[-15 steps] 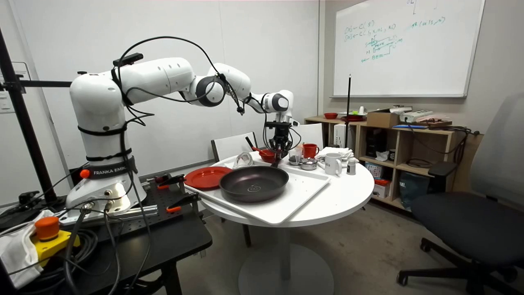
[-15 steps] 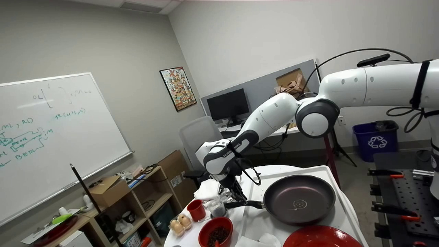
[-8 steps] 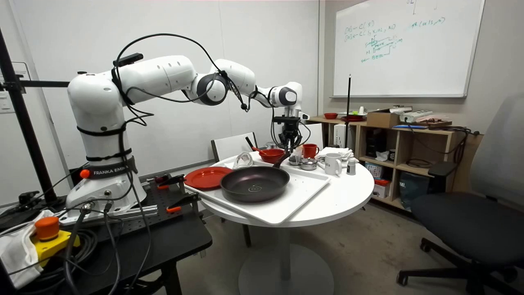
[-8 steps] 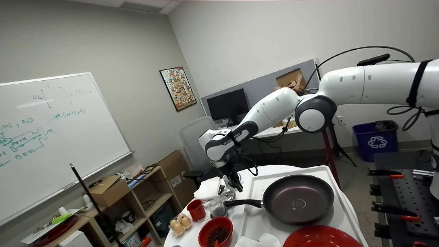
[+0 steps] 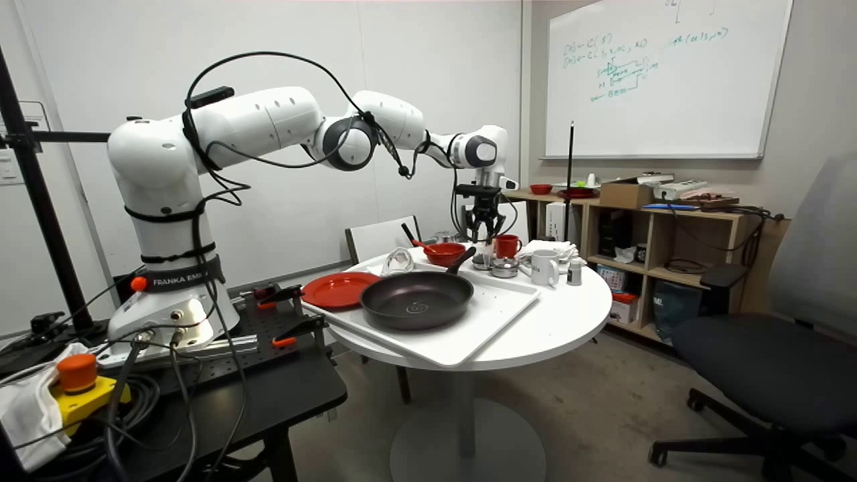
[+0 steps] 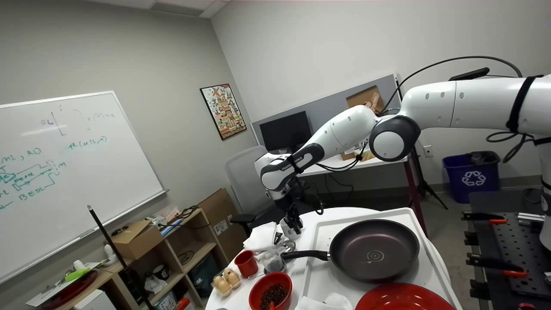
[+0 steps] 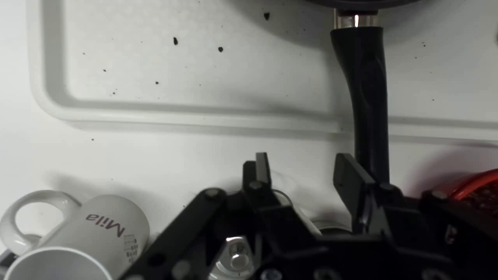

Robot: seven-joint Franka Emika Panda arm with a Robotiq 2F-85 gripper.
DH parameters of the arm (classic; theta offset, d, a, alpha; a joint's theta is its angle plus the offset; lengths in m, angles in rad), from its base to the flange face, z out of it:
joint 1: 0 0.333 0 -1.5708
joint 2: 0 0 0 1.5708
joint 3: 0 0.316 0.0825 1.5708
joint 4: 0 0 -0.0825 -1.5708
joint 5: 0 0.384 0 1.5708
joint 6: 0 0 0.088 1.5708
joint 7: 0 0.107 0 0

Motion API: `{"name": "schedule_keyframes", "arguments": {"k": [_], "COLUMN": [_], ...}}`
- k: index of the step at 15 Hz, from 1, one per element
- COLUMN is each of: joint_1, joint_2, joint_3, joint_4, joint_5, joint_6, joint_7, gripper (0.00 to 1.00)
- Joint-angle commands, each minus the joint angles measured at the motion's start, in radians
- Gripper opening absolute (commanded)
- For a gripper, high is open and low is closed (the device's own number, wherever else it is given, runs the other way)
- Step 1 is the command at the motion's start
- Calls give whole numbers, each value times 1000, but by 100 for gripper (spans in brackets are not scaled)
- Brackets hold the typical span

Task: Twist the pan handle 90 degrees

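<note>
One black frying pan (image 5: 416, 309) rests flat on the white tray (image 5: 505, 301), upon the round desk (image 5: 576, 308). Its handle (image 6: 308, 255) points left in an exterior view, crossing the tray's rim. The claw (image 7: 303, 169) stands part-way spread, jaws apart, holding nothing, clear of the handle. Progress: the handle is released. Completion of the quarter turn cannot be confirmed, as the starting direction is not shown; the withdrawn claw suggests that the twist is finished or paused. Remaining: check the angle and, if short, re-grip. Change: one second earlier, the claw was at the handle; it has since risen and moved off. The pan has barely shifted.
</note>
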Motion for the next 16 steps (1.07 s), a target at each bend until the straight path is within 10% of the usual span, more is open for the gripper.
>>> {"name": "schedule_keyframes", "arguments": {"k": [1, 4, 16], "joint_1": [15, 40, 109], "joint_2": [-19, -12, 54], "joint_3": [35, 58, 30], "joint_4": [-15, -14, -12], "joint_5": [18, 9, -20], "joint_6": [0, 0, -12], "joint_7": [-16, -13, 26], "gripper": [80, 99, 100]}}
